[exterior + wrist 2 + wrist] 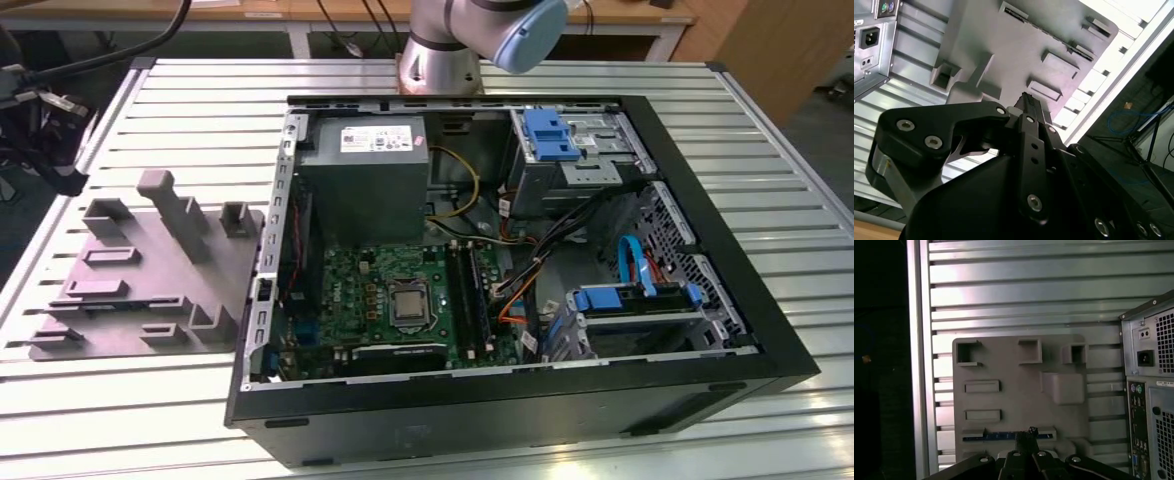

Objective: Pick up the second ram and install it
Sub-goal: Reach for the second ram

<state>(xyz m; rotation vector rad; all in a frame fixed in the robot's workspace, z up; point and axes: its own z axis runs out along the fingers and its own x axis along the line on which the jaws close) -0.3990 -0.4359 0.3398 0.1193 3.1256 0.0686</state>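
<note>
The gripper point(1026, 437) hangs above the grey holder tray point(1019, 390) on the desk point(1029, 290), its jaws seemingly pressed together on nothing. The second ram point(994, 436) sits untouched in one of the tray's slots, a thin dark-blue strip in line with the tips in the first wrist view. To my eye a clean pick wants the jaws parted, squared across the strip near its middle, then a straight lift so it doesn't bind. Beside the tray stands the open computer case point(721, 330) — inside, loose cables point(534, 265) run close by the black slot rails point(463, 285), a crowded spot.
</note>
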